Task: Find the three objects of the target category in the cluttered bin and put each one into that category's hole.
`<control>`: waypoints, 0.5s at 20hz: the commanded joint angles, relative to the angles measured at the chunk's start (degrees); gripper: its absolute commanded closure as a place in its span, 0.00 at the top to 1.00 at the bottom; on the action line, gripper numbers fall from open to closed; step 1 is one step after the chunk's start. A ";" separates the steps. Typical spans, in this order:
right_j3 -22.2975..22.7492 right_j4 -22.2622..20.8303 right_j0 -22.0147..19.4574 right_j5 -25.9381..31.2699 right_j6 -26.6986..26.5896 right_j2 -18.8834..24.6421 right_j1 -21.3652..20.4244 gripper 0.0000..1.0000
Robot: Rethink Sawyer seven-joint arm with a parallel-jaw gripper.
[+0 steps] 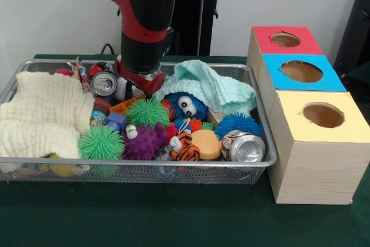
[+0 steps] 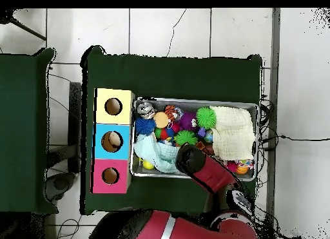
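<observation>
The silver wire-mesh bin [image 1: 139, 169] is full of clutter. In it are two drink cans [image 1: 104, 83] [image 1: 245, 147], two green spiky balls [image 1: 102, 142] [image 1: 146, 111], a purple spiky ball [image 1: 144, 142], a blue spiky ball with eyes [image 1: 186, 106], a tiger toy [image 1: 185, 148] and an orange disc [image 1: 206, 143]. My gripper [image 1: 140, 82] reaches down into the bin's back middle, beside the far can; its tip is hidden by the clutter. In the overhead view the arm [image 2: 191, 158] covers that part of the bin [image 2: 193, 100].
A cream cloth [image 1: 43, 114] fills the bin's left end and a mint cloth [image 1: 214, 88] lies at the back right. Three wooden boxes with holes stand right of the bin: red top [image 1: 306, 43], blue top [image 1: 332, 79], yellow top [image 1: 352, 125].
</observation>
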 commanded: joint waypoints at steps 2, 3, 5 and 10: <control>3.15 -0.34 1.56 1.85 10.61 2.70 -2.15 1.00; 3.88 -0.43 1.61 2.46 10.57 2.46 -3.18 1.00; 5.29 -0.68 1.49 2.92 10.43 2.26 -4.79 1.00; 10.34 -1.78 0.42 0.42 10.31 2.88 -8.05 1.00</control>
